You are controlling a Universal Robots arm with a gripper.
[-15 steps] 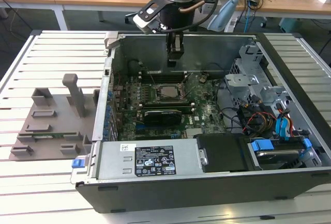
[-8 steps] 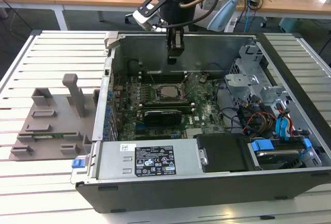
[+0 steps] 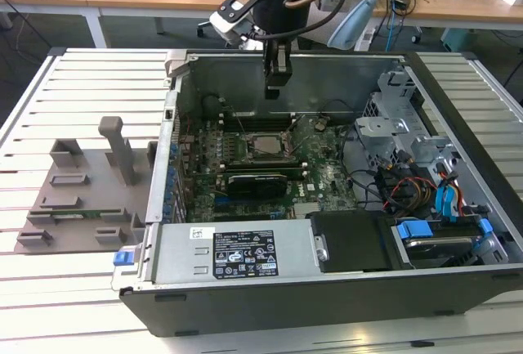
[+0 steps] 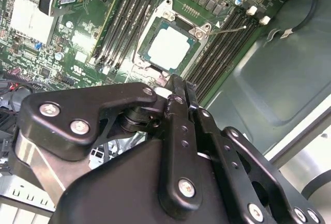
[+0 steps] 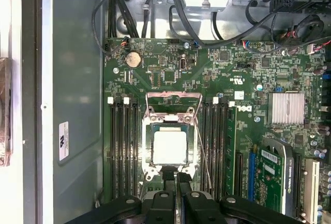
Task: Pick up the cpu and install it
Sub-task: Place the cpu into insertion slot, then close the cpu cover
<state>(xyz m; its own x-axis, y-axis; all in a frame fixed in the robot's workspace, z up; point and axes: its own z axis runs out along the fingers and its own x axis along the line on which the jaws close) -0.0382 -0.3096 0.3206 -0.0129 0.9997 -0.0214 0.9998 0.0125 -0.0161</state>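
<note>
**CPU seated in socket; gripper empty above it**

1. Computer case point(image 3: 245, 313): lid off, lying open. A labelled silver-grey power supply point(image 3: 245, 253) runs along its nearest edge. The grey holder tray point(image 3: 82, 199) sits outside, at 9 o'clock of the case.
2. Expansion card point(image 3: 257, 183): just beside the socket, at its 6 o'clock in the exterior view.
3. The cpu point(image 3: 263, 145): silver plate up, lying flat and square inside the motherboard socket. Placing looks done.
4. Load plate point(image 5: 173, 100): swung back off the chip, with the wire lever apparently released. Clamping appears to be left.
5. Gripper point(image 3: 273, 91): at 12 o'clock of the cpu and clear of it, jaws pressed together on nothing.
</note>
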